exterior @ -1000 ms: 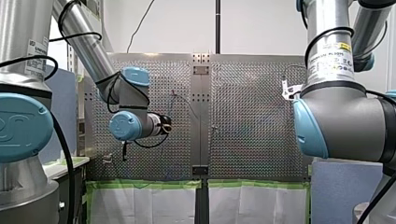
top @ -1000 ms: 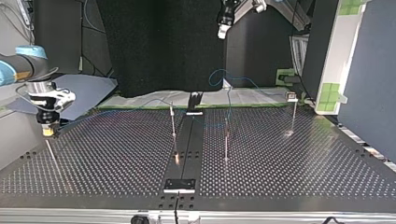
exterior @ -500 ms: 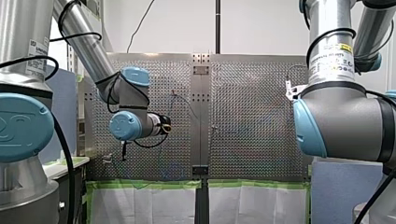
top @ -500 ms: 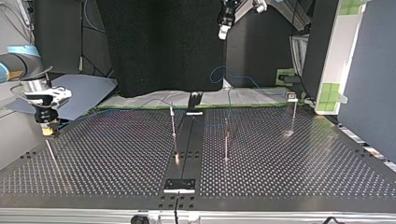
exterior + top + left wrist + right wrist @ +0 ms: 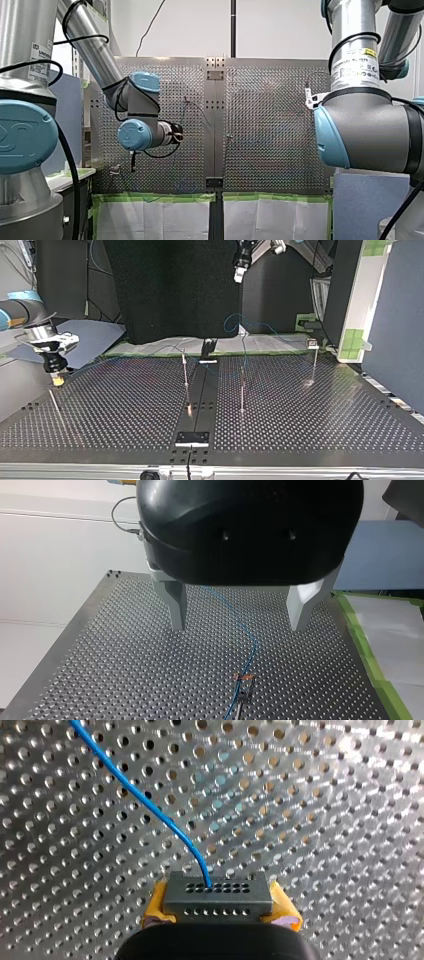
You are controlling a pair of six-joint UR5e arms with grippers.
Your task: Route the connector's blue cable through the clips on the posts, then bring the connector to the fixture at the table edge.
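Perforated desk (image 5: 300, 430) | right tool (image 5: 220, 914) grips connector (image 5: 218, 895), low at top view's left | left tool (image 5: 239, 626) wide, empty, raised | cable (image 5: 150, 807) trails toward posts (image 5: 242, 390); clip routing unconfirmed, delivery pending

My left gripper (image 5: 240, 611) points down from high up, its two grey fingers (image 5: 174, 602) spread wide apart. My right gripper (image 5: 220, 914) points down from a bent wrist, its yellow pads (image 5: 156, 911) clamped on both sides of the connector (image 5: 218, 895).
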